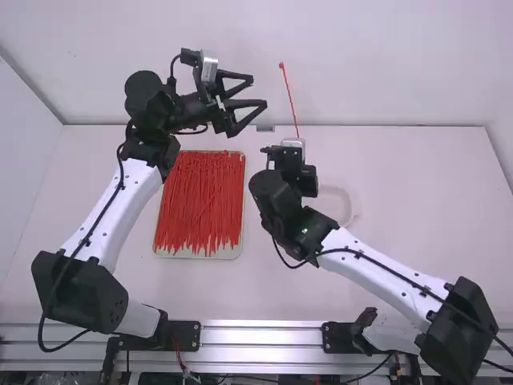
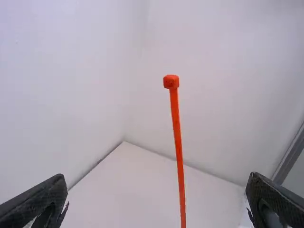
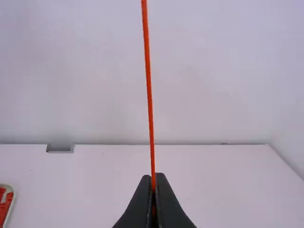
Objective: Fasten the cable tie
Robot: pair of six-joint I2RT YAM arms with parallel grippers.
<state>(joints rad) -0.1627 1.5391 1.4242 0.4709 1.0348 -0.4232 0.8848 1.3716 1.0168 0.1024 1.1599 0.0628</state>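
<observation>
Your white desk (image 1: pixel 417 184) sits between plain white walls, with a tray (image 1: pixel 200 255) of spare red ties (image 1: pixel 200 200) lying on it. Your right jaws are clamped on the bottom end of one cable tie (image 1: pixel 289 100) and hold it straight up, so its head (image 2: pixel 171 81) is free in the air. Your left jaws are wide apart, up high just beside it, likely ready to catch the top and take it over from the right jaws.

Left arm (image 1: pixel 120 200) raised, jaws wide apart; right arm (image 1: pixel 377 269) jaws clamped on cable tie (image 1: pixel 289 101)
</observation>
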